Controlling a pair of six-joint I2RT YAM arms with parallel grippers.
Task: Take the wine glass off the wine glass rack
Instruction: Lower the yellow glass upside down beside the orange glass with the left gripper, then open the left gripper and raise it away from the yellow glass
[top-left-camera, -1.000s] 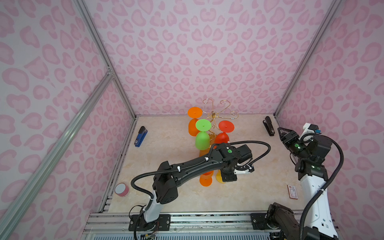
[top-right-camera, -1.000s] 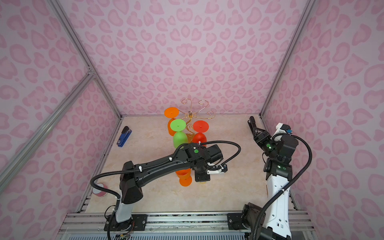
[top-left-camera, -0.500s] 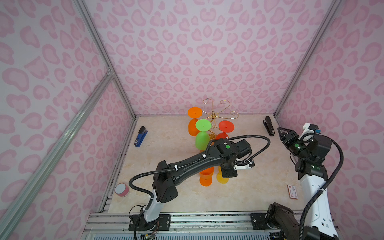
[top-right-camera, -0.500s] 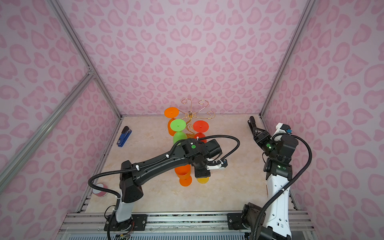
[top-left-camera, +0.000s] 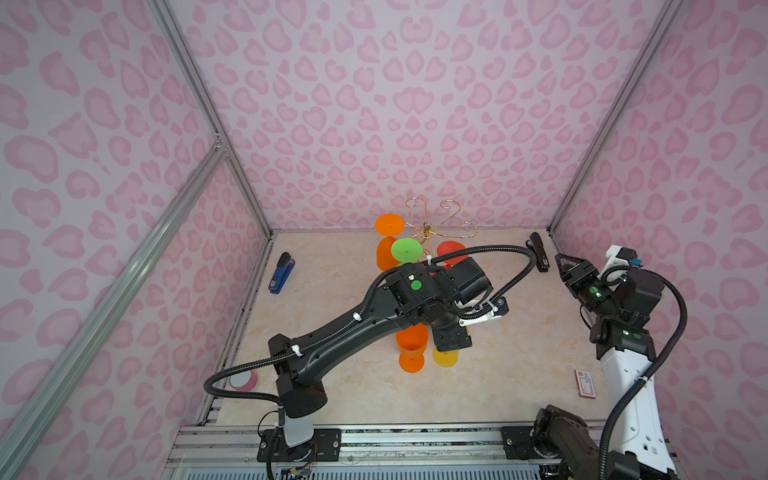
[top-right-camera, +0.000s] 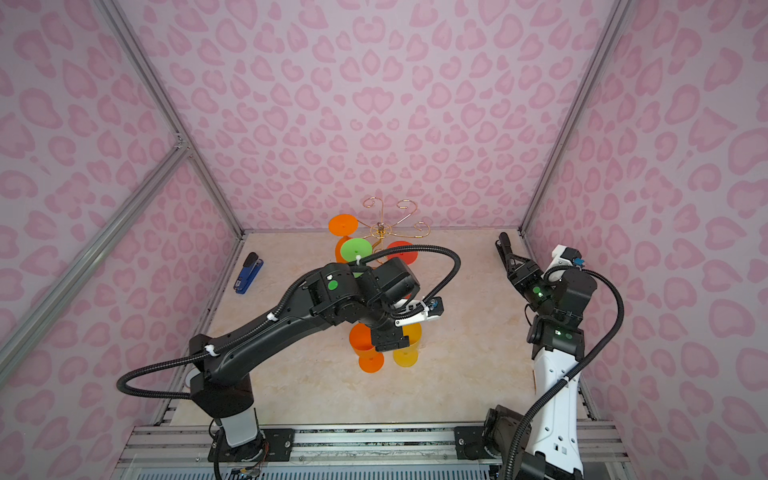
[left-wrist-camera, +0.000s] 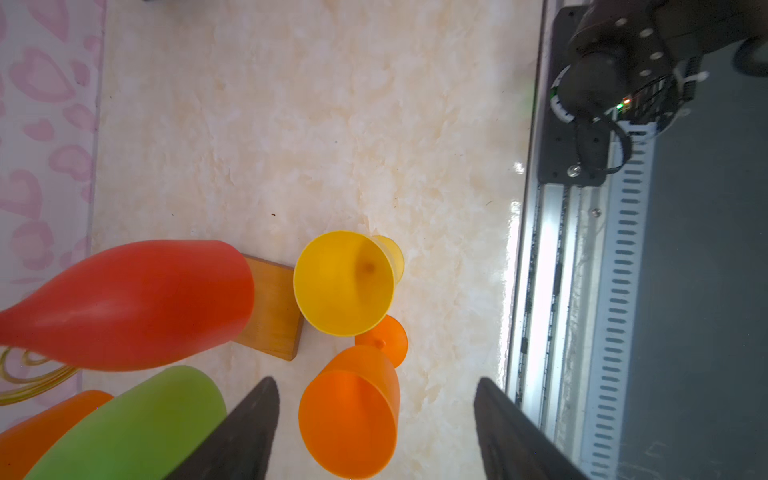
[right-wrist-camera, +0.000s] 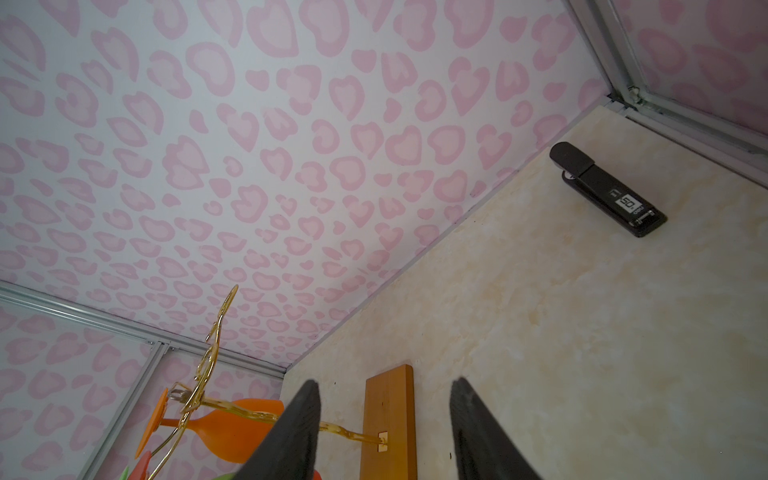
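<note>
The left gripper (left-wrist-camera: 374, 382) hangs over the middle of the tabletop (left-wrist-camera: 332, 124) with its two dark fingers (left-wrist-camera: 249, 428) spread wide and closed on nothing. Just ahead of its fingertips the yellow wine glass (left-wrist-camera: 345, 282) stands upright on its foot, mouth up, off the wine glass rack (top-left-camera: 428, 226) and clear of both fingers; in both top views the gripper body covers part of its bowl. The orange wine glass (left-wrist-camera: 349, 419) stands upright right beside the yellow one and shows in the gap between the fingers, nearer one finger than the other, with neither finger seen pressing on it. A corner of the rack's amber wooden base (left-wrist-camera: 274, 307) lies just beyond the yellow glass, to the side of the gripper; whether glass and base touch cannot be told. Three glasses hang upside down from the rack's gold wire arms, close beside the gripper's wrist: a red wine glass (left-wrist-camera: 124, 303), a green wine glass (left-wrist-camera: 137, 424) and a second orange glass (top-left-camera: 389, 224) farthest from the gripper. The right gripper (right-wrist-camera: 384, 382) is raised at the right edge of the tabletop, well apart from the rack, its fingers parted with nothing between them; the end of the wooden base shows ahead of its fingertips, and a black stapler (right-wrist-camera: 606, 191) lies farther ahead and off to one side, near the back wall. A blue stapler (top-left-camera: 281, 273) lies well away from both grippers, by the left wall
</note>
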